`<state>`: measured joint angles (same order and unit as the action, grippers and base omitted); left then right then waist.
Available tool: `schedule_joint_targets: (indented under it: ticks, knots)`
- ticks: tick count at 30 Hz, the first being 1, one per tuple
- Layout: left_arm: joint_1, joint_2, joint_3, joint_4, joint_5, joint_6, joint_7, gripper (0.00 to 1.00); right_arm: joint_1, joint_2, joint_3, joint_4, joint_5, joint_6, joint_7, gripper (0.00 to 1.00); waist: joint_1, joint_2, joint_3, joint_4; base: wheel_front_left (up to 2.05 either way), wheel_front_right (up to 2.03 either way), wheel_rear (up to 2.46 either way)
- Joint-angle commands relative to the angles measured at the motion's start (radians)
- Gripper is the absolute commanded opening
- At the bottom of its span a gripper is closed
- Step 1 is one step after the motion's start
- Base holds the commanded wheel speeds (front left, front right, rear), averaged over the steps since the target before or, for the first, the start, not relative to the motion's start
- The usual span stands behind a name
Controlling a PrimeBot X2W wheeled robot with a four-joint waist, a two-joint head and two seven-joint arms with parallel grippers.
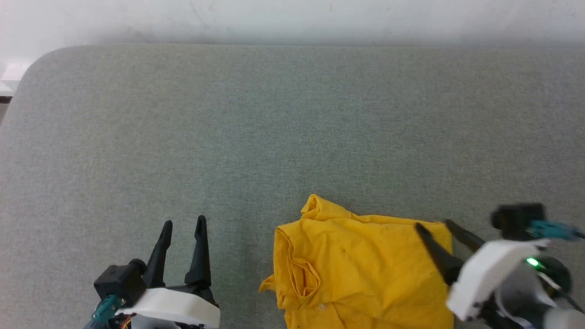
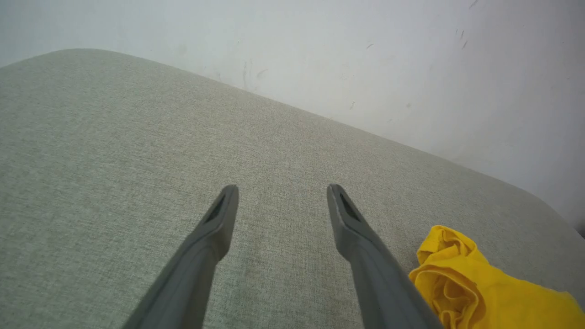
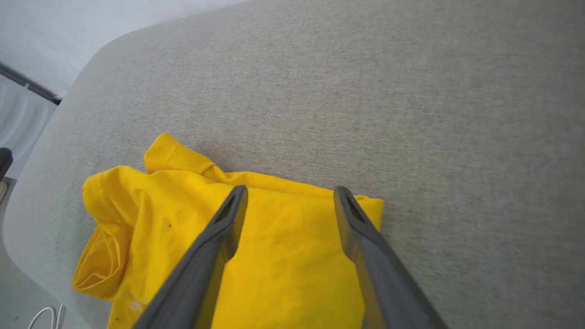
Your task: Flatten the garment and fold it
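Yellow garment (image 1: 365, 269), crumpled, roughly folded, near table edge

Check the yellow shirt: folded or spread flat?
Folded, untidily: the garment lies in a compact layered block, one edge bunched and rumpled.

One garment (image 1: 365, 269), two hands (image 1: 184, 220) (image 1: 433, 224), one table (image 1: 228, 114).

A grey woven pad (image 1: 292, 114) with rounded corners carried everything, its far edge meeting a pale wall (image 1: 292, 18). Directly on it lay one thing: the yellow garment (image 1: 361, 269), gathered into a rough rectangle at the pad's near edge. The garment's far corner sat beneath the fingertips of the right gripper (image 1: 433, 223). It lay apart from the left gripper (image 1: 184, 220), off to that gripper's right (the side facing it bunched into loose rolls). Ahead of the left gripper the pad's weave was bare.
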<state>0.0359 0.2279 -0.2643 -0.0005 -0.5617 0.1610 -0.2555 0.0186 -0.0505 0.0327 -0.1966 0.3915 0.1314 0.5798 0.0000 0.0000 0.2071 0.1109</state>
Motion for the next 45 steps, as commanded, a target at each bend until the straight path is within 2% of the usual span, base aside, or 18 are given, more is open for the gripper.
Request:
schedule_joint_targets:
  ticks: [1,4,7,21,22,24,33,39,41,45]
  knots:
    - [0.008,0.004,0.000,-0.004,0.005,0.006,0.000,1.00,0.024,0.000,-0.022,-0.019,-0.005,-0.001,0.003,1.00,0.0000,0.0000,0.002,-0.006,0.00,0.00,0.00]
    - [0.008,0.004,-0.003,-0.008,0.005,0.008,0.002,1.00,0.087,0.000,-0.112,-0.056,-0.020,-0.001,0.006,1.00,0.0000,0.0000,0.004,-0.011,0.00,0.00,0.00]
    - [0.008,0.006,-0.006,-0.011,0.004,0.009,0.005,1.00,0.117,0.000,-0.149,-0.031,-0.020,-0.001,-0.008,1.00,0.0000,0.0000,0.003,-0.012,0.00,0.00,0.00]
    - [0.010,0.042,-0.009,-0.046,0.013,0.020,0.040,1.00,0.066,0.000,-0.030,0.286,0.098,-0.001,-0.085,1.00,0.0000,0.0000,-0.015,0.039,0.00,0.00,0.00]
    - [0.011,0.043,-0.009,-0.048,0.012,0.021,0.041,1.00,0.057,0.000,-0.017,0.304,0.109,-0.001,-0.093,0.49,0.0000,0.0000,-0.015,0.040,0.00,0.00,0.00]
    - [0.012,0.045,-0.007,-0.051,0.011,0.024,0.042,1.00,0.038,0.000,0.003,0.330,0.125,-0.001,-0.111,0.00,0.0000,0.0000,-0.014,0.041,0.00,0.00,0.00]
    - [0.002,0.041,-0.003,-0.056,0.008,0.025,0.032,1.00,-0.097,0.000,-0.009,0.326,0.100,-0.001,-0.191,0.00,0.0000,0.0000,0.005,-0.012,0.00,0.00,0.00]
    - [-0.030,0.038,-0.012,-0.053,0.015,0.022,0.030,1.00,-0.238,-0.002,-0.041,0.293,0.007,-0.001,-0.152,0.00,0.0000,0.0000,0.052,-0.057,0.00,0.00,0.00]
    - [-0.046,0.040,-0.012,-0.054,0.020,0.023,0.029,1.00,-0.285,-0.023,-0.059,0.276,-0.026,-0.001,-0.124,0.00,0.0000,0.0000,0.072,-0.069,0.00,0.00,0.00]
    - [-0.084,0.046,-0.014,-0.070,0.034,0.022,0.028,1.00,-0.356,-0.113,-0.098,0.244,-0.063,-0.001,-0.061,0.00,0.0000,0.0000,0.115,-0.087,0.00,0.00,0.00]
